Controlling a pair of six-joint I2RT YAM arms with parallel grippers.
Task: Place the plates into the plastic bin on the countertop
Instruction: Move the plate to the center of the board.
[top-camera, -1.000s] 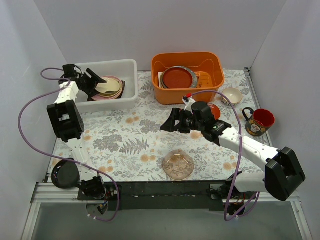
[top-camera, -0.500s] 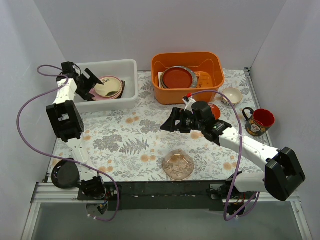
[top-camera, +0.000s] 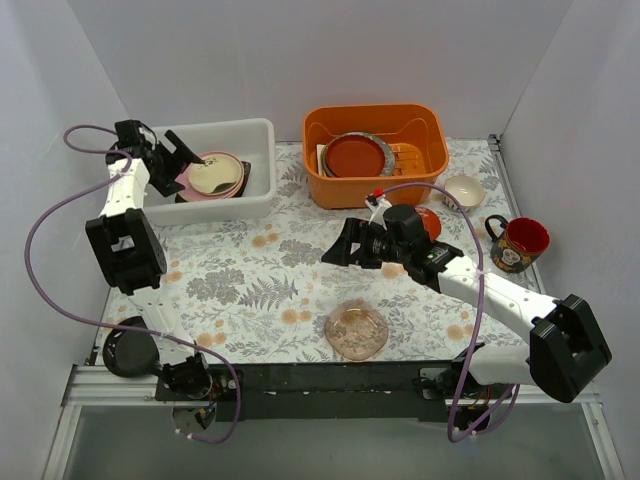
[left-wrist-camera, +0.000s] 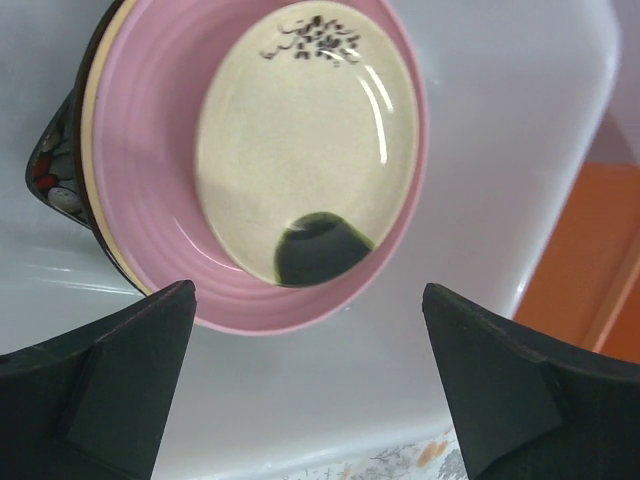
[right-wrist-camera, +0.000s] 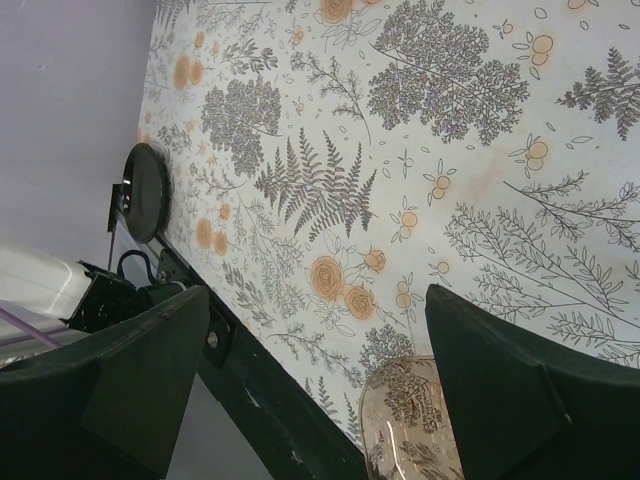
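Left gripper (top-camera: 172, 160) spread wide, empty, above stack in plastic bin (top-camera: 255, 135): cream plate (left-wrist-camera: 305, 150) on pink plate (left-wrist-camera: 150, 130), floral plate (left-wrist-camera: 50, 170) under.
Risk: if you pull back low, finger may hook bin wall or tip stack. Go up first.
Right gripper (top-camera: 335, 245) wide too, nothing in it, over countertop (top-camera: 250, 270).
Glass plate (top-camera: 357, 330) near front edge; looks flat, slippery. Sideways push may send it off.
Black plate (top-camera: 130, 350) at left front corner, cramped by arm base.
Middle of countertop gives room; orange tub (top-camera: 375, 115) and red mug (top-camera: 520, 245) limit right side.
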